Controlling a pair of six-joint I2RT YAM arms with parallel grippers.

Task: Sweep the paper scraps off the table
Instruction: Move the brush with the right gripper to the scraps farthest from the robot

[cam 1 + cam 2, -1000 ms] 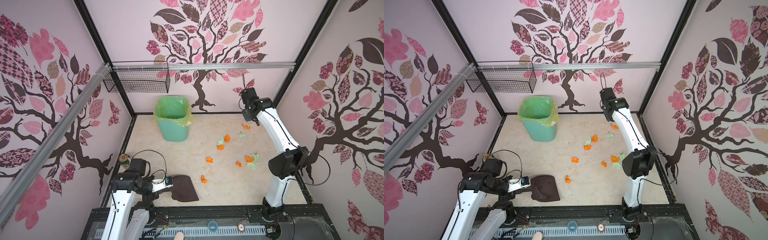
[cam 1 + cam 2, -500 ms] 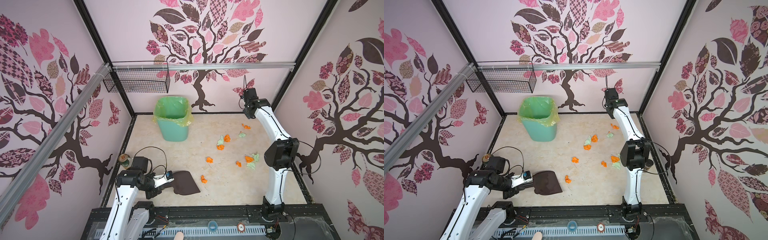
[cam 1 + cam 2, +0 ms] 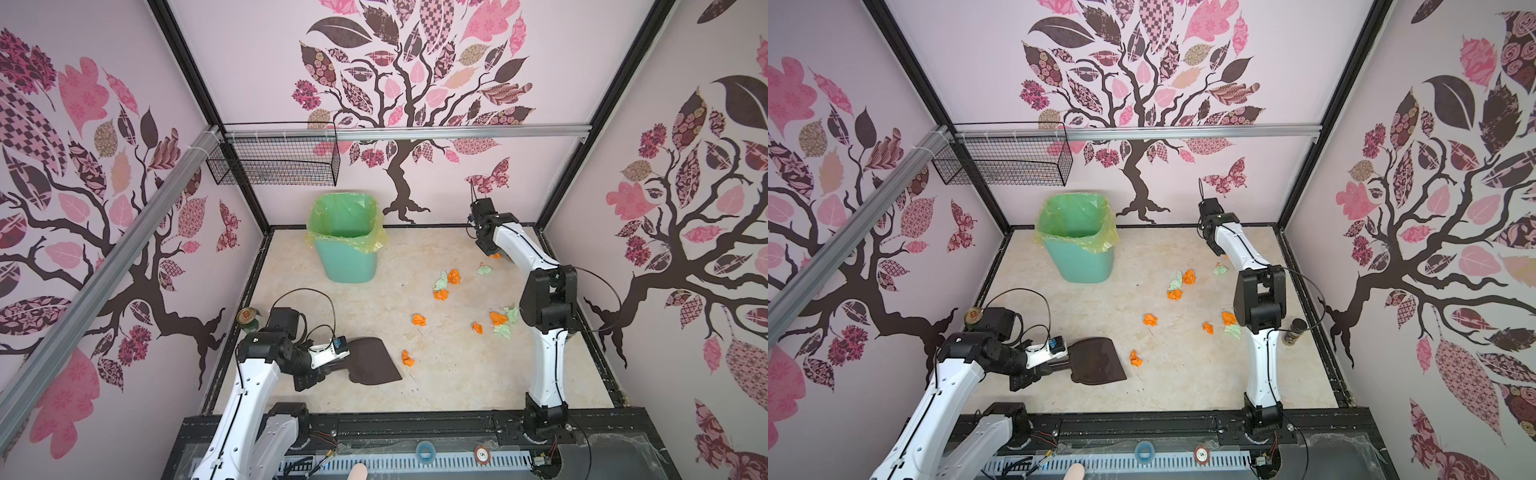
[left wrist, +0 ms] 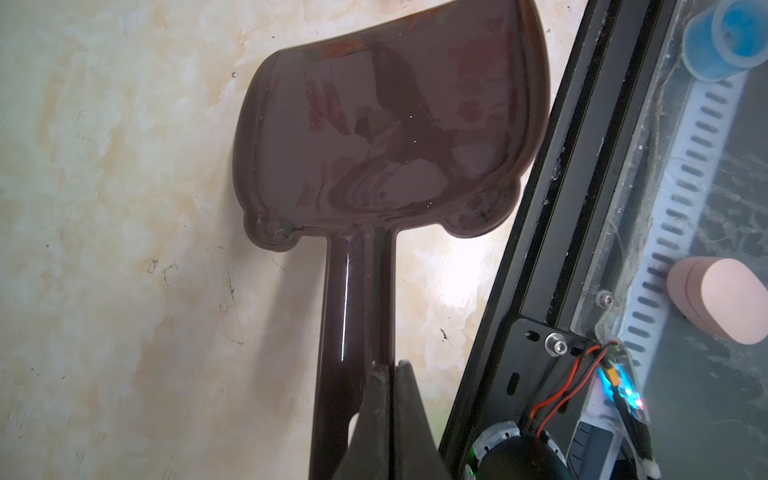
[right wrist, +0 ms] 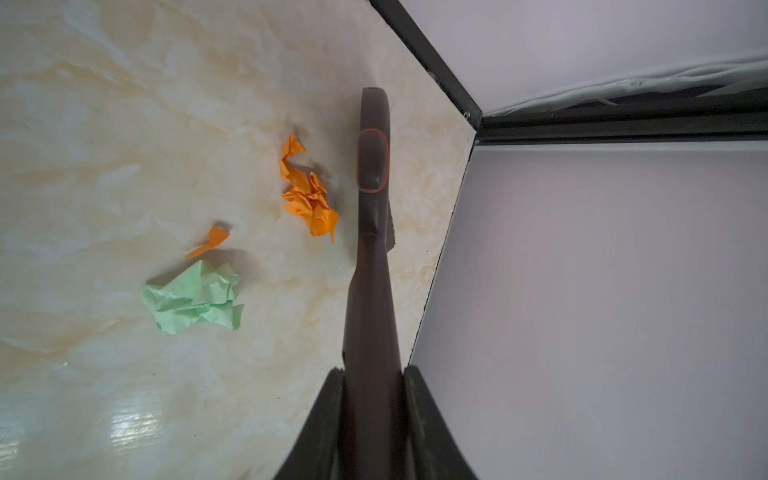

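Several orange and mint-green paper scraps lie on the right half of the cream table. My left gripper is shut on the handle of a dark brown dustpan, which lies flat near the front left. An orange scrap rests just right of the pan. My right gripper is shut on a brown brush near the far right corner. An orange scrap and a green one lie beside the brush.
A mint-green bin with a yellow liner stands at the back. A can sits at the left edge, and a small jar at the right edge. A wire basket hangs on the back wall.
The left arm has turned and nudged the dustpan a little away from the front edge, toward the scraps. The right arm's elbow has swung left and the brush end has dropped toward the far corner.
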